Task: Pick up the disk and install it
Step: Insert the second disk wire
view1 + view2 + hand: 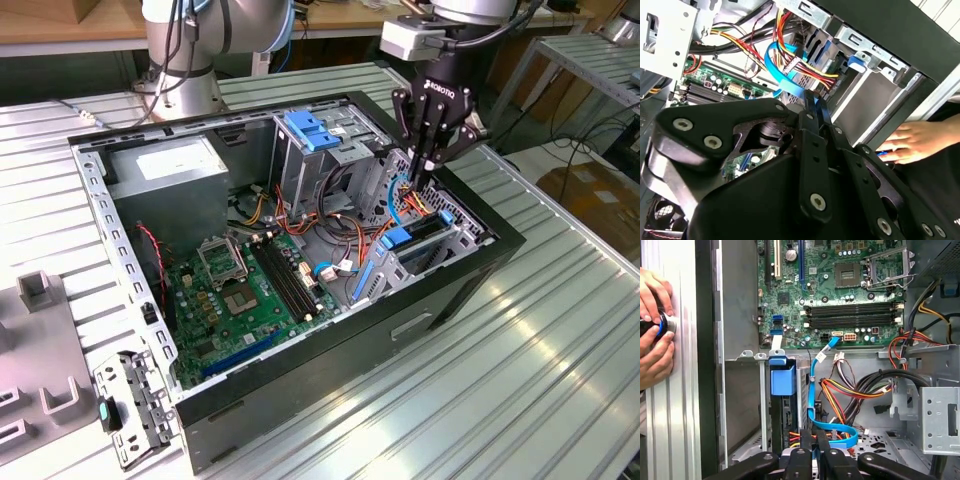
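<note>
We have the gripper (425, 180) lowered into the computer case (440, 300), fingers (816, 442) together beside the blue cable (812, 405). The disk (415, 240) sits upright in its bay just below the fingers, apparently at the seating step. Next calls for gentle downward pressure, we judge.

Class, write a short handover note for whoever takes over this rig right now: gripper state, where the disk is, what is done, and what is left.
Gripper: fingers closed, most likely on something thin, lowered into the open black computer case just above the drive bay, beside the flat blue data cable.
Disk: the flat hard drive with blue plastic side rails stands on edge in the bay.
Done: pick-up and placing in the bay.
Left: whether it is fully seated cannot be told.
Note: a person's hands rest on the table beside the case.
</note>
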Controlling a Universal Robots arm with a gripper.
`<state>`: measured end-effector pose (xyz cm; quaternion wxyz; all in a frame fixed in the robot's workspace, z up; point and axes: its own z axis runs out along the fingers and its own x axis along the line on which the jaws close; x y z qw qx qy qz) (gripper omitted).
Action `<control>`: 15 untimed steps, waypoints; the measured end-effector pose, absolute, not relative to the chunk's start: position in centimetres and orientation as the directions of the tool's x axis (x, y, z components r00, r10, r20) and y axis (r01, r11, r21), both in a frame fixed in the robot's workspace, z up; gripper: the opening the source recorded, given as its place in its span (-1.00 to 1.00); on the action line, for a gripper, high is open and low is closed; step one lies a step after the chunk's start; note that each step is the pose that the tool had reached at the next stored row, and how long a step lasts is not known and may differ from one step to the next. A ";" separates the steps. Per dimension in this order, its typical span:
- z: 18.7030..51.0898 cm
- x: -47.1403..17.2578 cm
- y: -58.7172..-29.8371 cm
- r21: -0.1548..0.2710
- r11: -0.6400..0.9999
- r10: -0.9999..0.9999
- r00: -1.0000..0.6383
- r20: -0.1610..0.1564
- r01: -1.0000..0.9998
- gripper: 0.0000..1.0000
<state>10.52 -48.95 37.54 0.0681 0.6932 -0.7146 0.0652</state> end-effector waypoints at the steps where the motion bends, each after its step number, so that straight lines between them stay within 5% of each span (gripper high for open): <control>1: 37.5 10.5 -49.1 0.000 0.030 -0.983 -0.029 0.181 -1.000 -0.68; 7: 37.3 9.9 -49.6 -0.018 0.023 -0.988 -0.026 0.151 -1.000 -0.68; 15: 37.0 8.8 -49.8 -0.113 0.019 -0.989 -0.035 0.142 -0.993 -0.68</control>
